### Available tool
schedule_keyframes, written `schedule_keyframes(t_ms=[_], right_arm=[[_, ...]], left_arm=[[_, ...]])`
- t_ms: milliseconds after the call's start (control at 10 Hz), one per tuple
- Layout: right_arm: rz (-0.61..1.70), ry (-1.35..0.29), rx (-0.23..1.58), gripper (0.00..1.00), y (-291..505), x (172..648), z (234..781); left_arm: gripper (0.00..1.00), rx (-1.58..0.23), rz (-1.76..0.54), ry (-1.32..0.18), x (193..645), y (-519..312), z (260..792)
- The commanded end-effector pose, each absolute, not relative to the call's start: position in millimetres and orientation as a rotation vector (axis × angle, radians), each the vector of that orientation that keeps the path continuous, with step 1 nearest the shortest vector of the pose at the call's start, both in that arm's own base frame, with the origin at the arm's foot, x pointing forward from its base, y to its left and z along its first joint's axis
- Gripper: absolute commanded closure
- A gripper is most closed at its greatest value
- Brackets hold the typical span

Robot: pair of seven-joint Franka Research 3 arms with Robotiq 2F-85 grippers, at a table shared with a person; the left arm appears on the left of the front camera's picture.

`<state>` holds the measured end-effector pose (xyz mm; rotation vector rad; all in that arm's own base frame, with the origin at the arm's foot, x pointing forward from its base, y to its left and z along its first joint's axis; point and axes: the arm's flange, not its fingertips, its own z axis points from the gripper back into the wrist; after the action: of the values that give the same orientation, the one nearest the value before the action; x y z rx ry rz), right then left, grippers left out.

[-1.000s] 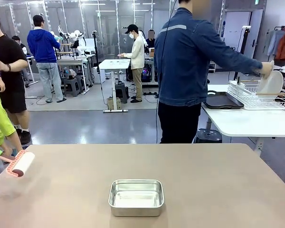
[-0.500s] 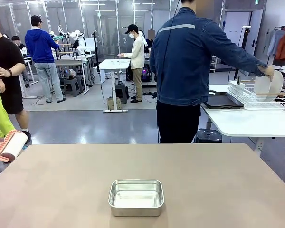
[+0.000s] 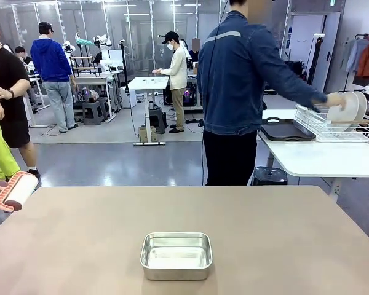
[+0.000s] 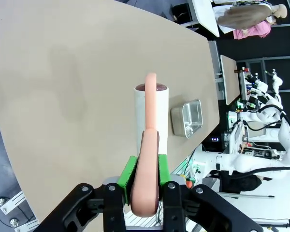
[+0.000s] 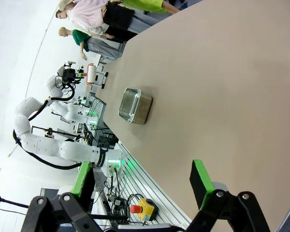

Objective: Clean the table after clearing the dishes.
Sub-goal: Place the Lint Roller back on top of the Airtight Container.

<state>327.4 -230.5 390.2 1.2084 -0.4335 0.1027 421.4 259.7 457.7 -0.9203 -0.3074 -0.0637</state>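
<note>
The beige table (image 3: 277, 233) is bare apart from a steel pan (image 3: 176, 254) near its front middle. My left gripper (image 4: 145, 175) is shut on the pink handle of a white roller (image 4: 152, 112), which hovers at the table's left edge (image 3: 16, 191). My right gripper (image 5: 142, 186) is open above the table (image 5: 222, 96), nothing between its green pads (image 5: 201, 182). At the far side a person in a denim jacket (image 3: 246, 80) sets a white plate (image 3: 347, 107) into a wire rack (image 3: 332, 126). A dark tray (image 3: 287, 130) lies beside the rack.
The rack and tray stand on a smaller white table (image 3: 320, 157) at the back right. The pan (image 4: 187, 118) lies to the right of the roller in the left wrist view. Bystanders stand off the table's left corner (image 3: 0, 147). Other people work farther back.
The roller has risen and shifted left, out to the table's left edge. The person has lowered the plate into the rack.
</note>
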Motion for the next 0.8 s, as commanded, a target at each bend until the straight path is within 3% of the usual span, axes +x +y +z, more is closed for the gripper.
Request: schedule_keyframes(t_ms=[0, 300, 700], right_arm=[[0.098, -0.451, 1.203, 0.0, -228, 326, 391], [0.098, -0.451, 1.203, 0.0, -228, 326, 391], [0.098, -0.451, 1.203, 0.0, -228, 326, 391]], left_arm=[[0.78, -0.909, -0.066, -0.314, 421, 264, 464], [0.78, -0.918, -0.063, -0.31, 421, 261, 459], [0.78, -0.782, -0.558, -0.348, 427, 101, 532]])
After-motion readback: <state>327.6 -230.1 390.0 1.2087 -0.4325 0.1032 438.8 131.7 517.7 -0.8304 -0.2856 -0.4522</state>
